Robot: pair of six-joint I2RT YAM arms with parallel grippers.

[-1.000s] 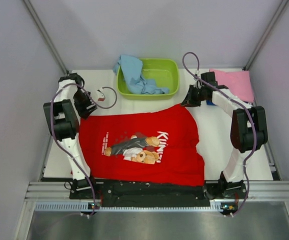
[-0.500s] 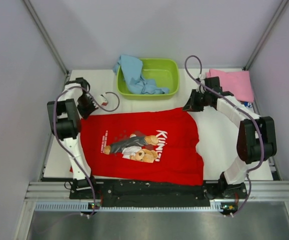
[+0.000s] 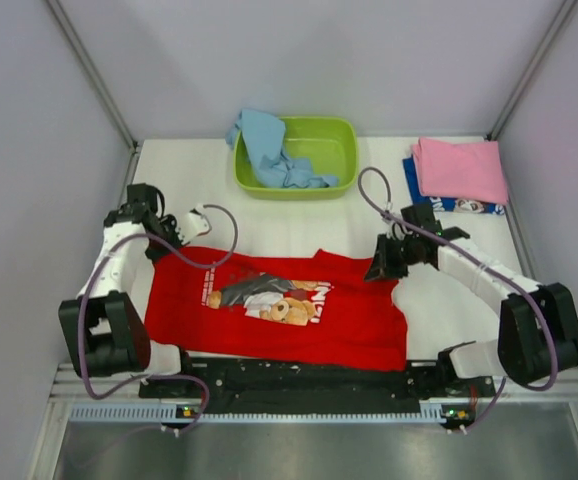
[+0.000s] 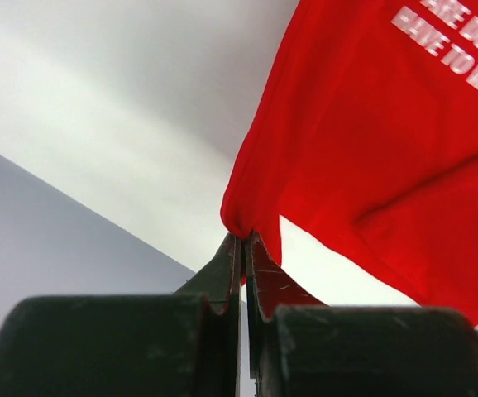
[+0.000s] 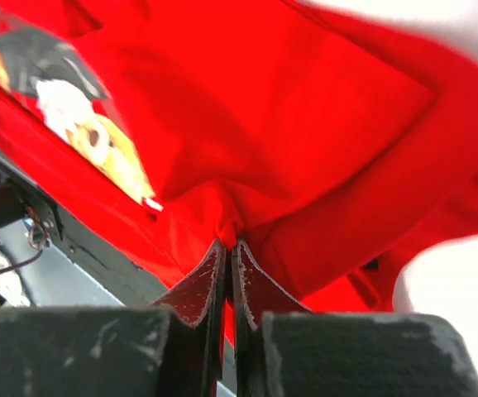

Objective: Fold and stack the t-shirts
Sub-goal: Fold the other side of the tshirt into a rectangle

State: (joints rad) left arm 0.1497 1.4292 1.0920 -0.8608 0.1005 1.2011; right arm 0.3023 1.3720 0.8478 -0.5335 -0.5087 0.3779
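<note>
While the red t-shirt (image 3: 289, 322) lies spread across the near half of the table (image 3: 299, 222), the overhead view shows both arms reaching to its far edge. The left gripper (image 3: 166, 238) sits at the far left corner and the right gripper (image 3: 381, 266) at the far right one. At the far right of the table a pink t-shirt (image 3: 461, 170) lies folded on top of a dark blue t-shirt (image 3: 415, 188), so a stack looks to be started. A light blue t-shirt (image 3: 266, 142) hangs crumpled over the rim of the green basin (image 3: 347, 134), unfolded.

From the left wrist, the fingers are pressed together on a small bunch of red cloth, and the shirt drapes away from them off the white surface, its white lettering showing at the upper right.

From the right wrist, the fingers are likewise clamped tight on a gathered pinch of red fabric, with the bear print (image 5: 98, 142) off to the left above it.

By my reading, two shirts are done, the red one is at its first fold, with the far edge lifted to lay over, and the light blue one has not been touched.
</note>
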